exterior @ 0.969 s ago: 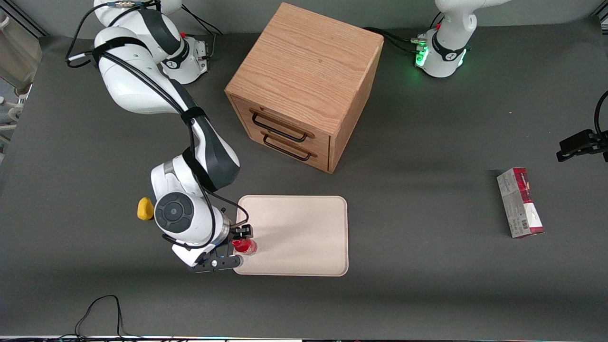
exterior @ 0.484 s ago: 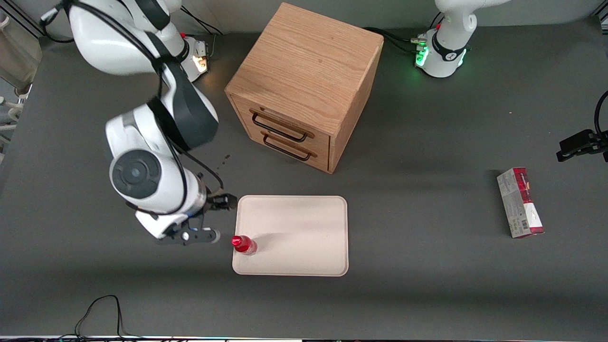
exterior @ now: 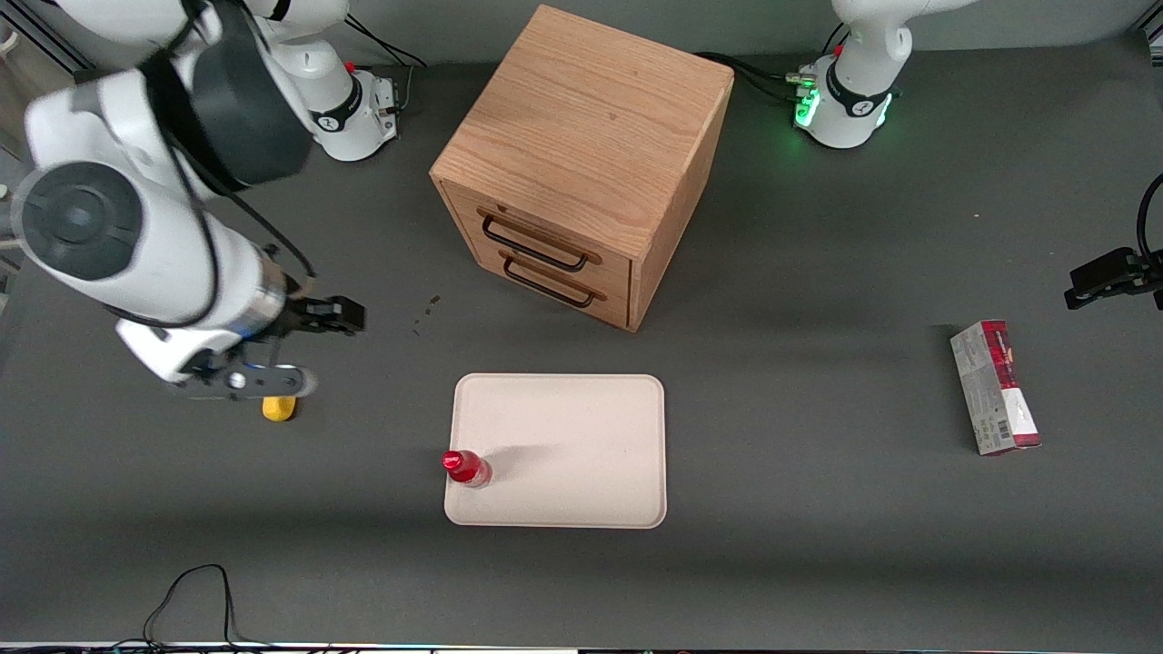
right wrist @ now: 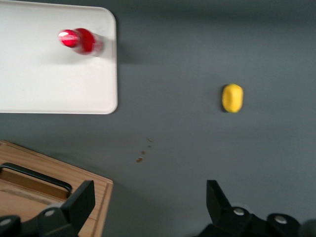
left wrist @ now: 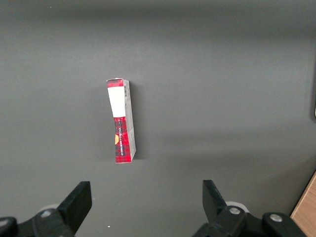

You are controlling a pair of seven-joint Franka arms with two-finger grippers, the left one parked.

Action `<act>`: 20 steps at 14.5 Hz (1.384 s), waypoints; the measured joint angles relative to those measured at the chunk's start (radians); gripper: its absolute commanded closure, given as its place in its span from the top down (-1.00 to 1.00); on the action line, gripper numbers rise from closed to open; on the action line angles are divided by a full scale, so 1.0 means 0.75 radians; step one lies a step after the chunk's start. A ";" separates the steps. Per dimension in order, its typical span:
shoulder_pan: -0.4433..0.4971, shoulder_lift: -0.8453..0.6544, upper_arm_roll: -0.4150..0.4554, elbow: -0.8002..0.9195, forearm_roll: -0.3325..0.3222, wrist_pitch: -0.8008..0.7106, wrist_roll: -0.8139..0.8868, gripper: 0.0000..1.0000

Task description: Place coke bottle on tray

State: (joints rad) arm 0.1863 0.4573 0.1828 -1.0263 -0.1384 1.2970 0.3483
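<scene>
One small glossy red coke bottle (exterior: 467, 468) stands upright at edge of flat cream tray (exterior: 581, 436); gripper (exterior: 300, 350), fingers apart & empty, hangs well apart toward working arm's end, above yellow lump (exterior: 279, 409).

My white right arm is raised high above the table, its wrist bent downward. My black two-finger gripper (exterior: 291, 350) hangs at its end, fingers (right wrist: 74, 205) spread wide apart with nothing between them, pads facing each other across the gap.
</scene>
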 measured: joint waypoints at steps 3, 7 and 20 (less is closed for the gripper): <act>-0.085 -0.219 -0.063 -0.280 0.052 0.135 -0.108 1.00; -0.098 -0.424 -0.219 -0.569 0.123 0.284 -0.254 1.00; -0.124 -0.520 -0.343 -0.712 0.132 0.338 -0.302 1.00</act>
State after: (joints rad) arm 0.0936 0.0674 -0.0742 -1.5605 -0.0393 1.5507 0.1215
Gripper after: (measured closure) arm 0.000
